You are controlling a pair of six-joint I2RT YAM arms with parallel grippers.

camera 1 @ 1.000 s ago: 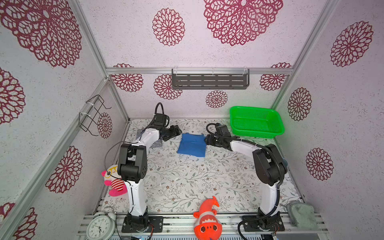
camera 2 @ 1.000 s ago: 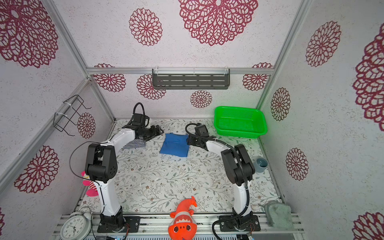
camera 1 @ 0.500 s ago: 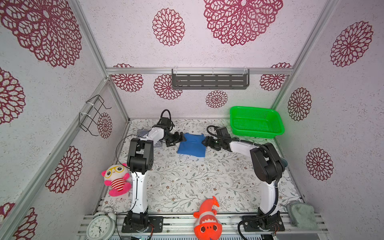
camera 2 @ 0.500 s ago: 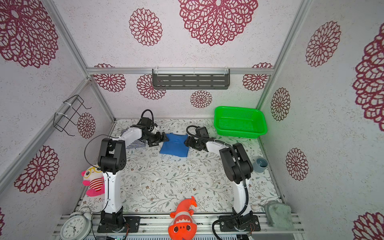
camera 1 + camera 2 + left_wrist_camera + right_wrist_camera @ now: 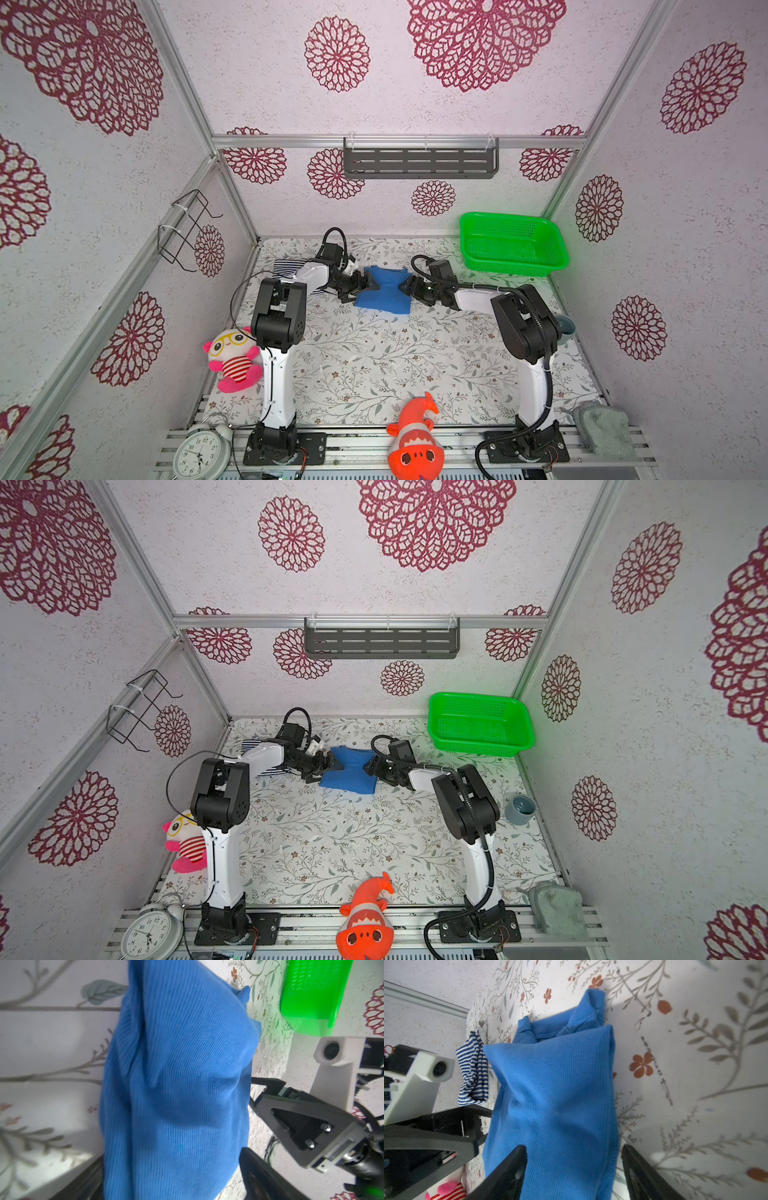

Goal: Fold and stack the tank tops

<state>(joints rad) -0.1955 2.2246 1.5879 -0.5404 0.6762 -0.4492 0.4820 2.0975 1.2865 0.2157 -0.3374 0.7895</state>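
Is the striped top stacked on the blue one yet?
No: the striped top lies on the table to the left of the blue top, not on it.

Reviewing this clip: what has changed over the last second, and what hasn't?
The left gripper swung from near the striped tank top toward the middle, up to the left edge of the blue tank top. The right gripper edged in at its right edge. Both sets of jaws stand open at the cloth; nothing is gripped. Both tops stayed where they lay.
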